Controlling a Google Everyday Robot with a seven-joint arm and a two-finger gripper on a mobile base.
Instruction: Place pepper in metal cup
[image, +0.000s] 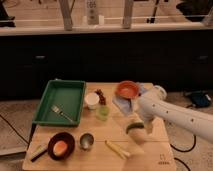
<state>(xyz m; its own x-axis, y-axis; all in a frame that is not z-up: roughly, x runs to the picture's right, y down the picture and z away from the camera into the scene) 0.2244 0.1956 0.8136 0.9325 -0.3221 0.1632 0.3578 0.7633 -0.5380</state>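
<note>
Though curved, pepper (133, 127) crosswise at jaws.

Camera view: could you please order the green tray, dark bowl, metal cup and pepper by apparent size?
1. green tray
2. dark bowl
3. metal cup and pepper: too alike to rank.
The gripper is at the pepper.

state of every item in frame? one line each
tool: low over table right side, at pepper
pepper: not in metal cup
metal cup: upright, no pepper inside
tray: flat, fork inside
dark bowl: upright, orange item inside
white cup: upright
green cup: upright
orange bowl: upright, on blue cloth
yellow stick: lying flat
</note>
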